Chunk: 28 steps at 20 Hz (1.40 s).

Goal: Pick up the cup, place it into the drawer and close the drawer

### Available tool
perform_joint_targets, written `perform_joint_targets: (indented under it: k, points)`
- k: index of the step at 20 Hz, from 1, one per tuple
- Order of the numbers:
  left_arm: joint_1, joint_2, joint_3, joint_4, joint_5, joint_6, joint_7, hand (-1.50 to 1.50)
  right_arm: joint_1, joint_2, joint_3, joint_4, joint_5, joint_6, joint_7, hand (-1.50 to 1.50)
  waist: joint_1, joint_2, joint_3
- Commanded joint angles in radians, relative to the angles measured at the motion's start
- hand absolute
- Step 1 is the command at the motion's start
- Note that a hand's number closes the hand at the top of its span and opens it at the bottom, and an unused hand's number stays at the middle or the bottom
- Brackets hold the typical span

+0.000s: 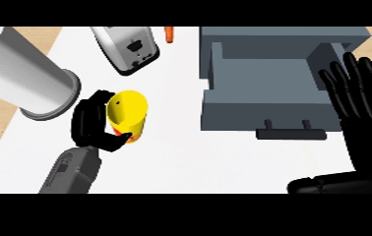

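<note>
Grey drawer (280,90) sitting pulled out, upper right of frame, handle facing down-frame, cavity showing and ready to take the cup. Big steel cylinder (33,77) standing at the left edge, toaster (127,48) at top centre. Right hand (355,95) resting with fingers straight at the right edge, probably waiting to push the drawer. Left hand (94,124) gripping the yellow cup (127,114), centre-left, fingers wrapping its side.

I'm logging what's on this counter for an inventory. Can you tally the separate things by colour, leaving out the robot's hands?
Yellow: 1, the cup, held in the left hand
Grey-blue: 1, the open drawer
Silver: 2, the toaster and the large metal cylinder
Orange: 1, a small item at the top edge, too hidden to name
Total: 5
</note>
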Motion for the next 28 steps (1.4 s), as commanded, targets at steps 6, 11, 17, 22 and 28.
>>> perform_joint_targets:
  k: [6,11,17,22,28]
  points:
    - [-0.064,-0.068,-0.074,-0.391,0.023,0.166,0.355,1.5,-0.01,-0.019,-0.031,0.03,-0.022,0.02,-0.012,-1.5,-0.004,0.002,0.0]
    - [-0.231,-0.026,-0.004,-0.317,0.027,0.178,0.429,1.5,0.031,0.003,-0.01,-0.035,0.007,0.002,-0.018,-1.5,-0.014,0.005,-0.001]
    - [-0.353,-0.088,-0.072,-0.441,-0.06,0.353,0.597,1.5,-0.052,-0.029,-0.052,0.081,-0.006,0.021,-0.045,-1.5,-0.01,0.005,-0.001]
    - [-0.468,-0.101,-0.068,-0.338,-0.11,0.385,0.635,1.5,-0.003,-0.007,-0.018,0.033,-0.006,0.023,-0.029,-1.5,-0.013,0.005,-0.001]
    - [-0.637,-0.123,-0.056,-0.131,-0.118,0.38,0.631,1.5,-0.024,-0.028,-0.056,0.096,-0.016,0.04,-0.059,-1.5,-0.02,0.008,-0.001]
